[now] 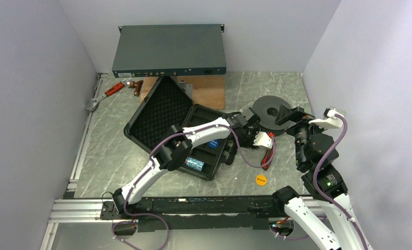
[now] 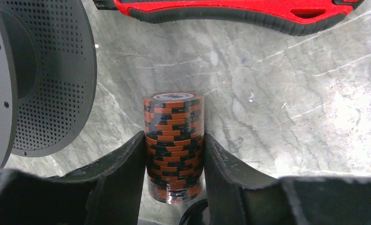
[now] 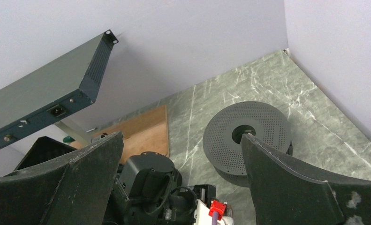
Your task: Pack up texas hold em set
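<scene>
The black foam-lined case lies open at the table's middle, lid tilted back. A blue disc and a teal chip roll rest in its base. A brown chip roll, banded orange and black, sits on the marble between my left gripper's fingers, which press on both its sides. That left gripper reaches right of the case. An orange disc lies on the table near the front. My right gripper hangs open in the air, holding nothing.
A red-black handled tool lies just past the roll. A perforated grey spool stands beside both grippers. The big grey rack unit sits at the back, above a brown board. A red-handled wrench lies far left.
</scene>
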Robot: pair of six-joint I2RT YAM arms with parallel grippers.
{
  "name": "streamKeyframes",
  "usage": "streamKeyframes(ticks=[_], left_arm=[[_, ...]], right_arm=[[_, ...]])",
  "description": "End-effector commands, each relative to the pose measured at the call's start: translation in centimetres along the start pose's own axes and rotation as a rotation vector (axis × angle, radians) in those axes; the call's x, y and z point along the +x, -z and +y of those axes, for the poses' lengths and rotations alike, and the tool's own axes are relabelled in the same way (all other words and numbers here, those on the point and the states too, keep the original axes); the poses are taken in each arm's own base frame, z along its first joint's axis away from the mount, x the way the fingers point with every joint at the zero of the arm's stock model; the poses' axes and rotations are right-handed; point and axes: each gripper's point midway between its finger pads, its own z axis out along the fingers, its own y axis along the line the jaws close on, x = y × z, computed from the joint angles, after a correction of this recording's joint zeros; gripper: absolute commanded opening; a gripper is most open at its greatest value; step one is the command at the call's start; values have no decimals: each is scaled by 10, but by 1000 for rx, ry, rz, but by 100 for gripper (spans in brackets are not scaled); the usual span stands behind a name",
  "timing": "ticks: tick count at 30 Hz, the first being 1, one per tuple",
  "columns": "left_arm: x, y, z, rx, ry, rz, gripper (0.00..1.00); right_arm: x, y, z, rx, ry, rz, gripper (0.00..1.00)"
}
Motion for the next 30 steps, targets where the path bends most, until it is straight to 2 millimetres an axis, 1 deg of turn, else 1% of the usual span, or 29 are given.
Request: streamKeyframes(ticks=[1, 2, 3, 5, 8, 9, 11, 15, 19, 26, 30], left_arm=[[0, -6, -7, 5, -30, 40, 42], [1, -7, -7, -2, -29, 50, 36], [3, -8, -6, -18, -28, 67, 32], [4, -7, -5, -37, -33, 86, 30], [0, -4, -6, -49, -45, 95, 21], [-3, -1, -6, -55, -49, 89, 16], [-7, 4, -5, -77, -55, 78, 0], [-18, 18, -2, -123, -71, 51, 0], [-33, 35, -5, -152, -90, 31, 0], [-67, 68, -20, -136, -93, -28, 0], [-75, 82, -31, -134, -111, -28, 0]], right_arm=[[-5, 1, 5, -23, -10, -7, 99], [-5, 1, 5, -24, -11, -7, 99], [-4, 1, 5, -24, -11, -5, 99], [-3, 1, 5, -23, -10, -3, 99], [-2, -1, 6, -23, -8, 0, 99], [-3, -1, 7, -27, -10, 0, 99], [-6, -2, 9, -32, -15, -4, 99], [-13, -3, 16, -51, -23, -16, 98], [-18, -6, 19, -56, -22, -26, 98], [-25, -7, 23, -61, -32, -43, 98], [-26, -6, 23, -63, -36, -44, 98]])
